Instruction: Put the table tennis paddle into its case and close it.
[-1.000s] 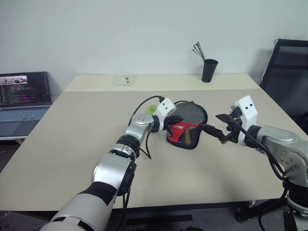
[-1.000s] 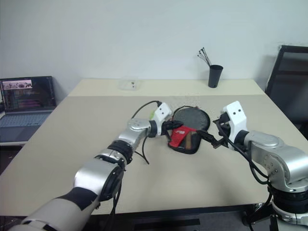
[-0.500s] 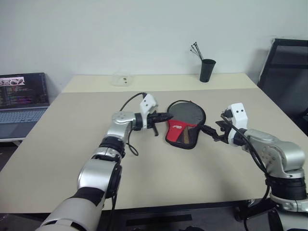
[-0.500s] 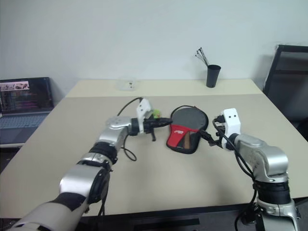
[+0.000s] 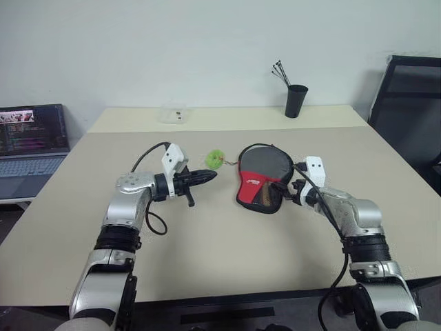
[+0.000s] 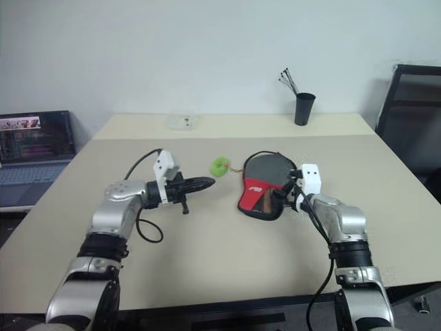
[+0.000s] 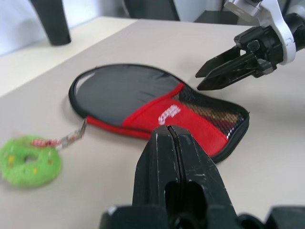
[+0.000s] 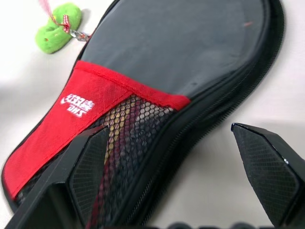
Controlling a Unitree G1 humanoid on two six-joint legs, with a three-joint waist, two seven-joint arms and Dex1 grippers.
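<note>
The case [image 5: 265, 169] lies flat on the table, black round end away from me, red panel and mesh pocket nearer. The table tennis paddle is inside; its striped handle [image 8: 119, 138] shows through the mesh. A green ring charm [image 5: 215, 159] hangs from the zipper pull at the case's left edge. My left gripper [image 5: 210, 174] is shut and empty, pointing right, a short way left of the case and just short of the charm. My right gripper [image 5: 289, 192] is open at the case's narrow right end, and its fingers [image 8: 90, 162] straddle the mesh corner.
A black cup [image 5: 297, 101] with cable ties stands at the table's far edge, and a clear plastic box [image 5: 173, 112] at the far left. A laptop [image 5: 33, 141] sits on a side table to the left. A black chair [image 5: 406, 103] stands at the right.
My left gripper has drawn back leftward from the case, staying shut, uncovering the green charm. My right gripper has come down and forward to the case's narrow end, still open.
</note>
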